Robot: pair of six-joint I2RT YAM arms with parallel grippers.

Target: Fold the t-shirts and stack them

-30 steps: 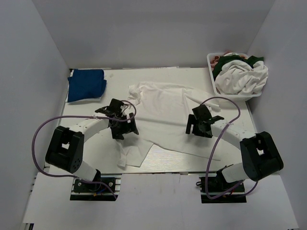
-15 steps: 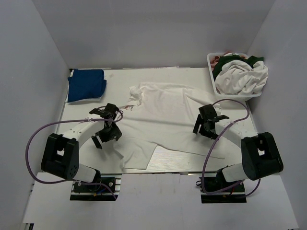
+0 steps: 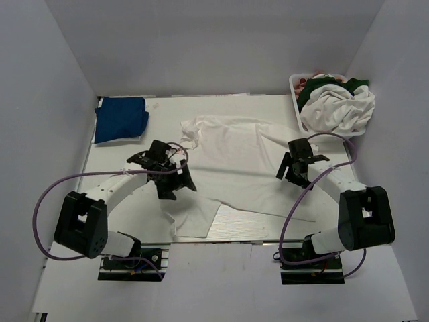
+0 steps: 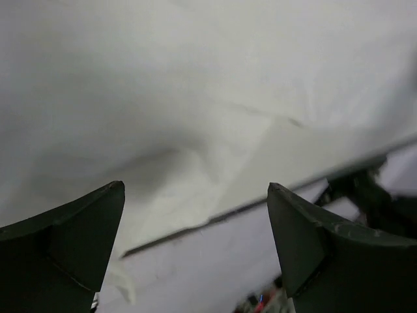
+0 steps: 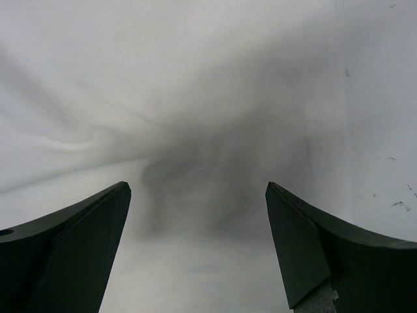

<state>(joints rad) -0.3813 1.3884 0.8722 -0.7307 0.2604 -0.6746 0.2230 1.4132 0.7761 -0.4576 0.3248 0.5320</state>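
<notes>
A large white t-shirt (image 3: pixel 231 168) lies spread and rumpled across the middle of the table, one corner folded near the front edge. My left gripper (image 3: pixel 173 182) hovers open over its left side; the left wrist view shows the cloth (image 4: pixel 163 117) and the table's front edge between the fingers. My right gripper (image 3: pixel 293 171) hovers open over the shirt's right side, with only white cloth (image 5: pixel 195 130) below it. A folded royal-blue t-shirt (image 3: pixel 120 119) lies at the back left. More t-shirts, white (image 3: pixel 338 111) and dark green (image 3: pixel 322 86), are piled in the basket.
A white lattice basket (image 3: pixel 297 100) stands at the back right corner. White walls enclose the table on the left, back and right. Purple cables loop from both arms.
My left gripper swung out to the left, then back right over the shirt's left side. My right gripper moved right and slightly back. The shirt's front part shifted and flattened.
</notes>
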